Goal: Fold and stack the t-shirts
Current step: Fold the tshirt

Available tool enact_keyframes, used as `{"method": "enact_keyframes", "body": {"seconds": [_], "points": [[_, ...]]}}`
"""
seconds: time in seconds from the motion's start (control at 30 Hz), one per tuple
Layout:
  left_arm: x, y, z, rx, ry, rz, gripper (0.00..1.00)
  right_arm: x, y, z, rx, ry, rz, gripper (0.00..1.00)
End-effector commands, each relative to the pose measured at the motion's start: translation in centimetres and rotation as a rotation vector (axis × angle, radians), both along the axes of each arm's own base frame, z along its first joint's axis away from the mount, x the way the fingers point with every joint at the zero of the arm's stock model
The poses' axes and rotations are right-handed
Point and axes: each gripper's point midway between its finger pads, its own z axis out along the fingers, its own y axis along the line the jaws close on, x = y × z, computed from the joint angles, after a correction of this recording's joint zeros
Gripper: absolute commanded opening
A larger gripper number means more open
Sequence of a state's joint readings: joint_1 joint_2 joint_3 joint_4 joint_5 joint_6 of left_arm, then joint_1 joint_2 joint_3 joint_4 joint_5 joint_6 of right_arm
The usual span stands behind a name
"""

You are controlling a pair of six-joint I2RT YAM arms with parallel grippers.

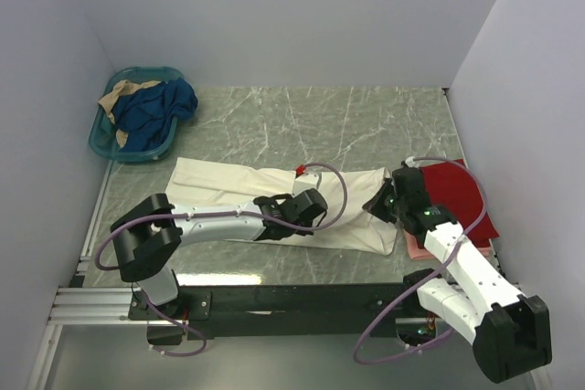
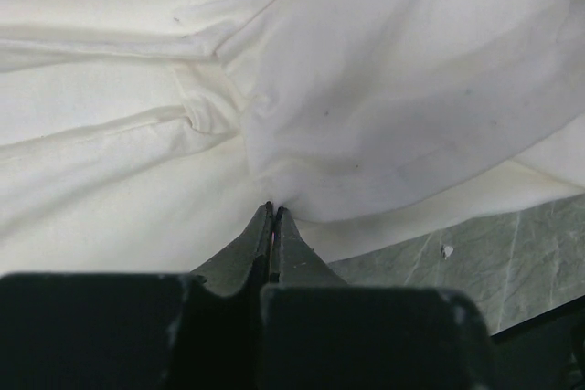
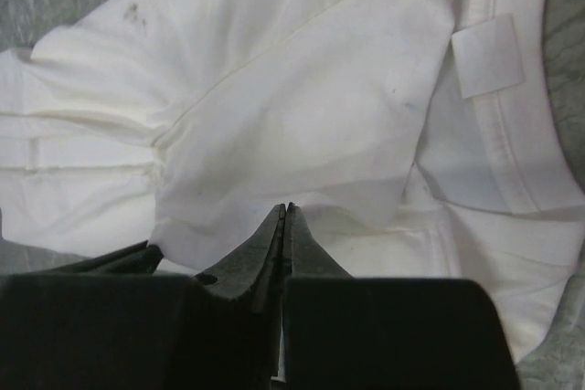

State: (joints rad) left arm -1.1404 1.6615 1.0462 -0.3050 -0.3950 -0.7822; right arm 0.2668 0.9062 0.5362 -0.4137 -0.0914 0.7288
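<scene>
Cream-white t-shirt [image 1: 215, 184]: lies flattened into a long band across the middle of the top view, on the marble table [image 1: 347, 125]; its right end stops short of the red t-shirt.
Neck: in the right wrist view the round collar [image 3: 498, 134] and a blank white label [image 3: 489, 55] sit at the upper right of the frame.
Left gripper [image 1: 315, 210]: jaws pressed together, pinching a fold at the shirt's lower edge [image 2: 274, 209]; the arm lies across the cloth and hides part of it.
Right gripper [image 1: 377, 204]: jaws closed on the shirt's right end, where the cloth puckers toward the tips [image 3: 286, 210].
Cable [image 1: 336, 191]: a purple loop arches over the shirt between the two grippers.
Red t-shirt [image 1: 457, 194]: flat at the right edge of the table, partly behind the right arm.
Pink t-shirt [image 1: 416, 247]: only a strip shows, under the red one's lower edge.
Teal basket [image 1: 102, 145]: upper left of the top view, well apart from the shirts.
Basket contents: a crumpled blue cloth [image 1: 155, 109] spilling over the rim, and a tan cloth [image 1: 119, 95] beside it.
</scene>
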Motion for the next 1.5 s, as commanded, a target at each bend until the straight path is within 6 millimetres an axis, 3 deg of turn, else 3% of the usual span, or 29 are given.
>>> {"method": "enact_keyframes", "body": {"seconds": [0.0, 0.63, 0.97, 1.2, 1.47], "points": [[-0.1, 0.7, 0.8, -0.015, -0.015, 0.028, 0.01, -1.2, 0.9, -0.1, 0.017, 0.010, 0.025, 0.00], [-0.3, 1.9, 1.5, -0.040, -0.019, 0.038, 0.01, -4.0, 2.3, -1.2, 0.015, 0.047, 0.041, 0.00], [-0.8, 1.8, 0.0, -0.030, 0.007, 0.006, 0.01, -5.9, 1.6, -0.7, 0.023, 0.043, 0.031, 0.00], [-0.6, 1.7, -0.5, -0.033, 0.011, 0.016, 0.01, -7.3, 1.7, -2.1, 0.051, 0.083, 0.042, 0.00], [-0.2, 1.5, 0.2, -0.054, 0.008, 0.007, 0.01, -6.9, 1.4, 0.8, 0.040, 0.038, 0.040, 0.00]]}}
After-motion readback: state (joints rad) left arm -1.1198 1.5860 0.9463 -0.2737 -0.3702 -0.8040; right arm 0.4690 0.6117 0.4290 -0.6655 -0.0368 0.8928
